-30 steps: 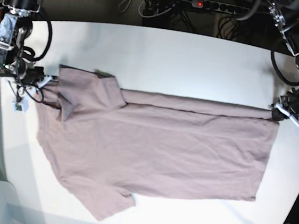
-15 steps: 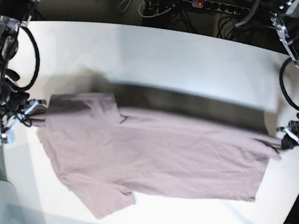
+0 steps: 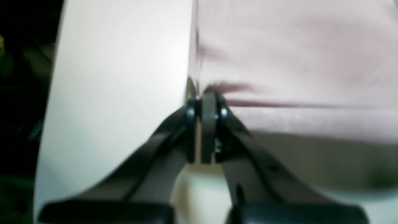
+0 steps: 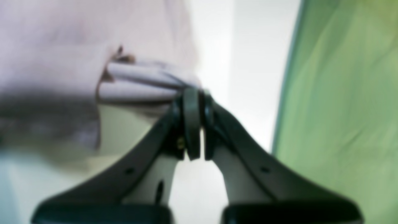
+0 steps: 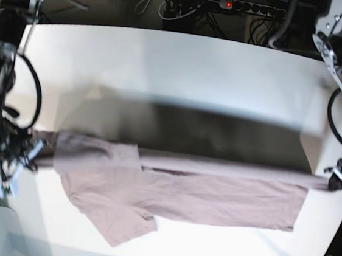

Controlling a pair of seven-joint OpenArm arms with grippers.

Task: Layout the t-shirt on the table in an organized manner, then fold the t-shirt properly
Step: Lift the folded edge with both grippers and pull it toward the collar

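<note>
We are in the folding step, carrying one long edge of the t-shirt (image 5: 177,187) across its own body toward the near side of the counter (image 5: 183,68). The left gripper (image 3: 205,93) has its jaws pressed together on a pinch of mauve cloth at the hem corner, and the right gripper (image 4: 192,91) has its jaws likewise clamped, on a bunched roll of fabric at the shoulder end. In the base view the held edge runs as a taut, nearly straight line between the two arms, lifted off the white surface with a dark shadow behind it, while the lower half of the shirt lies flat on the counter with one sleeve (image 5: 125,224) splayed toward the near edge. Despite the motion blur, the lifted edge plainly rides well above the counter. We judge the fold to be roughly at its midpoint. The next move calls for both arms to travel together at matched speed, keeping the edge tight, then to lower it so that it lands parallel to the resting side before either grip lets go. Uneven travel would likely skew the crease or drag the lower layer.
</note>
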